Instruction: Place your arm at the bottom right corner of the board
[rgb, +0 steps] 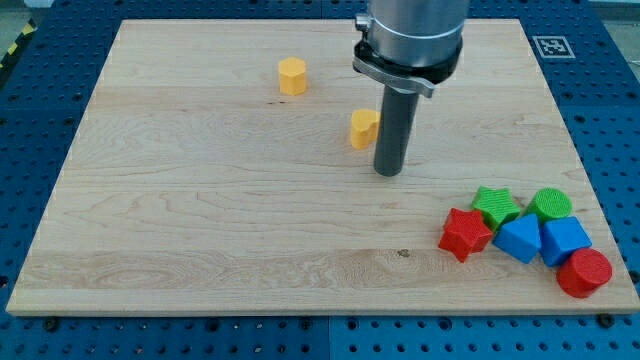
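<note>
My tip (388, 171) rests on the wooden board (200, 200) a little right of the view's centre, below the arm's grey body (412, 35). A yellow heart-shaped block (363, 128) sits just to the tip's upper left, close beside the rod. A yellow hexagonal block (292, 76) lies farther to the upper left. Near the board's bottom right corner is a cluster: a red star (465, 233), a green star (496, 206), a green cylinder (551, 205), a blue block (519, 239), a blue cube (565, 240) and a red cylinder (584, 272). The tip is well to the cluster's upper left.
The board lies on a blue perforated table (610, 120). A black-and-white marker tag (551, 46) is at the board's top right corner.
</note>
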